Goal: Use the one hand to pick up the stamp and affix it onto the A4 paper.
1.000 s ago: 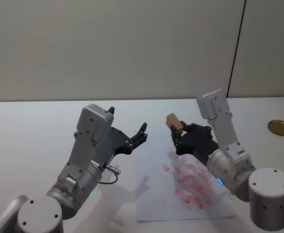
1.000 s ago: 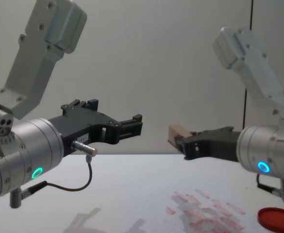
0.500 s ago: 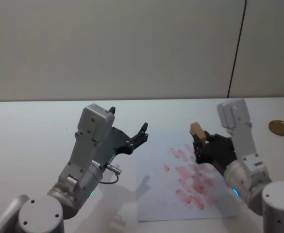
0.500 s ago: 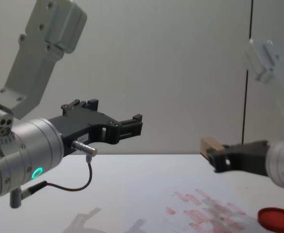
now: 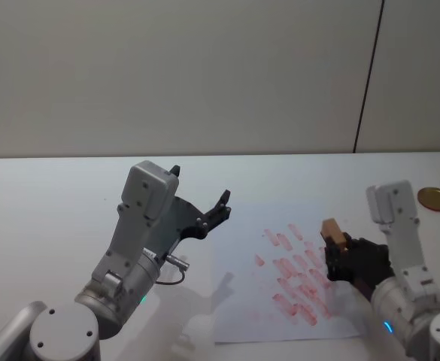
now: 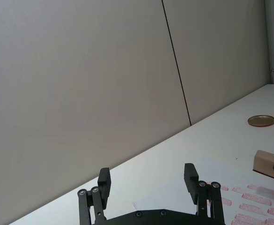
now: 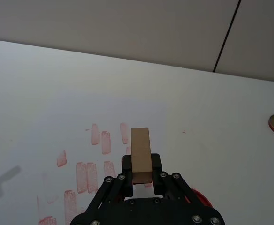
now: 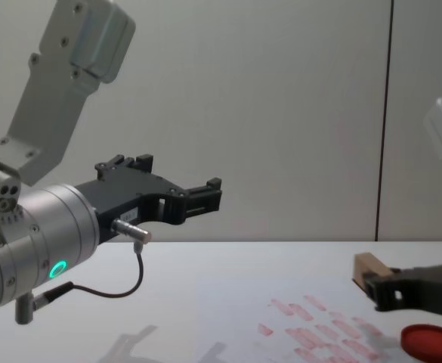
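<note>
- Since a second ago, the right gripper (image 5: 338, 254) has swung from the paper's 12 o'clock edge toward 4 o'clock and sunk lower, carrying the stamp (image 5: 333, 230).
- Its fingers pinch the stamp's lower end; the block juts out past them, above the paper (image 5: 242, 301) at its 3 o'clock edge, over the red marks (image 5: 295, 274).
- An ink pad (image 8: 431, 341) lies just beside the gripper.
- Left gripper (image 5: 213, 213) hovers beyond the paper's 9 o'clock side, fingers spread, unmoved.
- A brass disc (image 5: 434, 198) sits on the worktop (image 5: 47, 218) at 2 o'clock.
</note>
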`<state>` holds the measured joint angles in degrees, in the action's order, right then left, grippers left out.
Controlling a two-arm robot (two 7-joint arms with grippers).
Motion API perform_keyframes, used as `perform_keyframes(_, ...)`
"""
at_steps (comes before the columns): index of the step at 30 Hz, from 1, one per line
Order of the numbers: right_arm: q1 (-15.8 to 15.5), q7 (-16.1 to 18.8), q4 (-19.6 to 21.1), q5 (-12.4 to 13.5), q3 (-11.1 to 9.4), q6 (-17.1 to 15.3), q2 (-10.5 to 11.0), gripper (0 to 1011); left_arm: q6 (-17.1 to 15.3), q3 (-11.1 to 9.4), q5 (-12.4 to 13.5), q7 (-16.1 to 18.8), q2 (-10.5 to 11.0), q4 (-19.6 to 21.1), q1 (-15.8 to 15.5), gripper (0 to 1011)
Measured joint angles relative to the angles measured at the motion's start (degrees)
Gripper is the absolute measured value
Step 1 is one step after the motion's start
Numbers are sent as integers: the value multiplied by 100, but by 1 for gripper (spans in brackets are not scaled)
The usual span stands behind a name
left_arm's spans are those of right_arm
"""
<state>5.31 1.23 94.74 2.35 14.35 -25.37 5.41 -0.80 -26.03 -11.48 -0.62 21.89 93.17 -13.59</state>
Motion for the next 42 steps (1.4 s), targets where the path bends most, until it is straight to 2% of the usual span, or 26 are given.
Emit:
perform_keyframes(16, -360, -439, 293, 260, -233, -155, 196, 216, 0, 0, 0, 0, 0, 0, 0, 993)
perform_keyframes(31, -520, -510, 215, 523, -398, -139, 279, 217, 0, 0, 0, 0, 0, 0, 0, 993)
perform_keyframes(37, -551, -442, 178, 577, -420, -61, 285, 387, 0, 0, 0, 0, 0, 0, 0, 993)
perform_keyframes(38, -557, -421, 170, 587, -425, -29, 286, 448, 0, 0, 0, 0, 0, 0, 0, 993)
perform_keyframes(41, -570, -394, 165, 593, -429, 17, 287, 507, 0, 0, 0, 0, 0, 0, 0, 993)
perform_keyframes(42, -578, -380, 164, 594, -431, 50, 288, 566, 0, 0, 0, 0, 0, 0, 0, 993)
